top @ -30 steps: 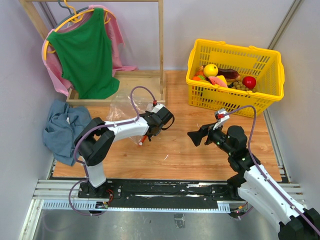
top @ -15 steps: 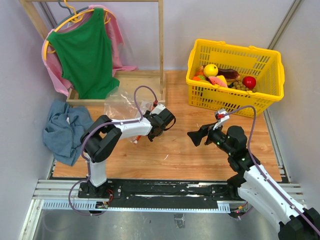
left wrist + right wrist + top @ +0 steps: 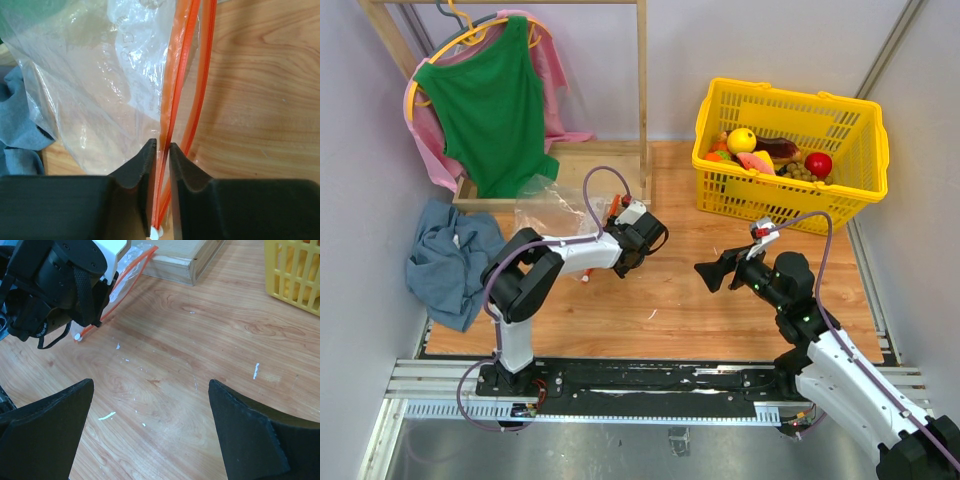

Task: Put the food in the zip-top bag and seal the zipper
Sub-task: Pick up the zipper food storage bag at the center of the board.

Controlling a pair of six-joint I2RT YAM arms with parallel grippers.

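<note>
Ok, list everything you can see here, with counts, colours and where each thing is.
basket: one, yellow, far right of table
food: several pieces, yellow, red, orange, purple, green, in basket
bag: one, clear, beside rack
zipper: one, orange-red, bag's mouth, tracks apart
top: one, green, hanging on rack
garment: one, pink, behind top
rack: one, wooden, far left
cloth: one, blue, left edge
table: one, wooden
left gripper: black, closing on zipper
right gripper: black, open, over table

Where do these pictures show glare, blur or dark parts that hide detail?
Left wrist view: white glare patches on the crinkly clear plastic bag; the thin orange-red zipper strip is sharp. Right wrist view: the right arm's black jaws are featureless dark shapes. Top external view: even light, soft shadows.
</note>
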